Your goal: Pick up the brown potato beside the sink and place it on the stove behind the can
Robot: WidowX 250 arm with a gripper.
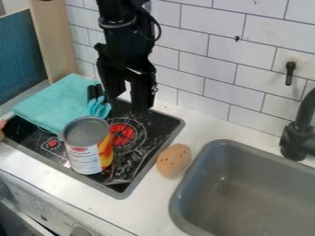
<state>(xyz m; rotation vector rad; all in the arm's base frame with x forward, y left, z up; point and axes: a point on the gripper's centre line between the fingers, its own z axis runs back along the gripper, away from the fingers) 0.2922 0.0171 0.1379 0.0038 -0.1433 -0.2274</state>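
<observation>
In the upper left of the frame, the black gripper (126,104) hangs over the cooktop (159,127) with its jaws parted and nothing between them. Just beside it is a light-blue item (98,107) with a dark upper part; whether they touch, I cannot tell. Lower down, the can (85,145) stands upright, its flat base likely keeping it steady. The folded teal cloth (55,103) lies over the cooktop's far left corner, while right of the cooktop a tan, hole-dotted object (174,160) rests on the counter near the sink (258,184).
</observation>
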